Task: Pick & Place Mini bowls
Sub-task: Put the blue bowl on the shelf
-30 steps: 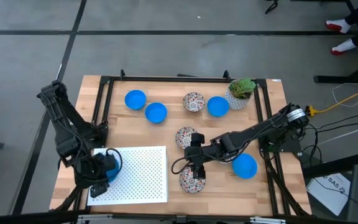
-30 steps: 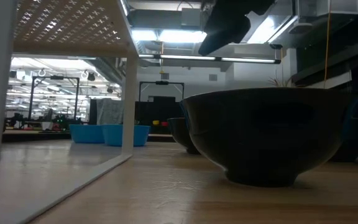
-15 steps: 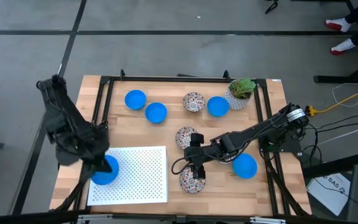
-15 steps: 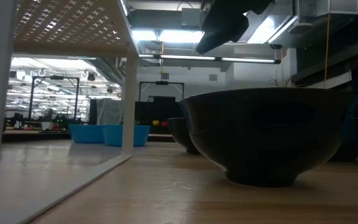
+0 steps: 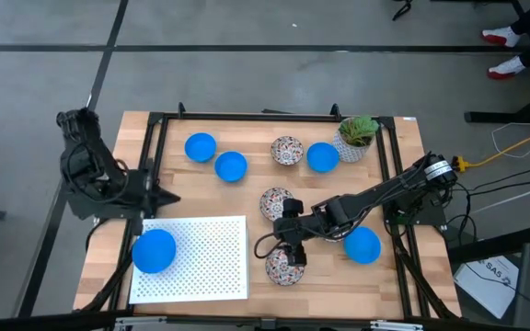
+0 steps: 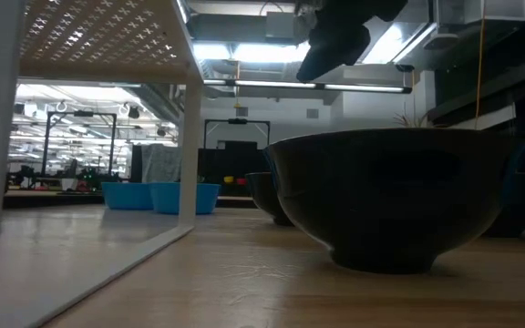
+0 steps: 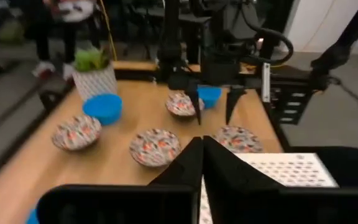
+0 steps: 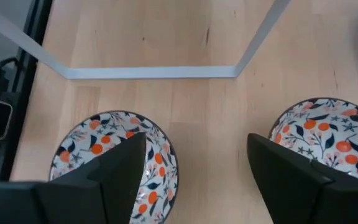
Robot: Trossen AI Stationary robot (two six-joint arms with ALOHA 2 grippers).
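Your next floral bowl [image 5: 284, 267] sits on the bare wood near the table's front edge, just right of the white perforated rack [image 5: 212, 257]; a second floral bowl [image 5: 274, 201] lies just behind it. The right gripper [image 5: 290, 238] hangs between the two, fingers spread wide and empty, so you're nearer with the right arm. A blue bowl [image 5: 155, 250] already rests on the rack. The left gripper [image 5: 161, 197] is off it, fingers pressed together, empty.

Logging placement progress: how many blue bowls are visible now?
5: one on the white rack, two far-left, one beside the plant, one near the right arm.
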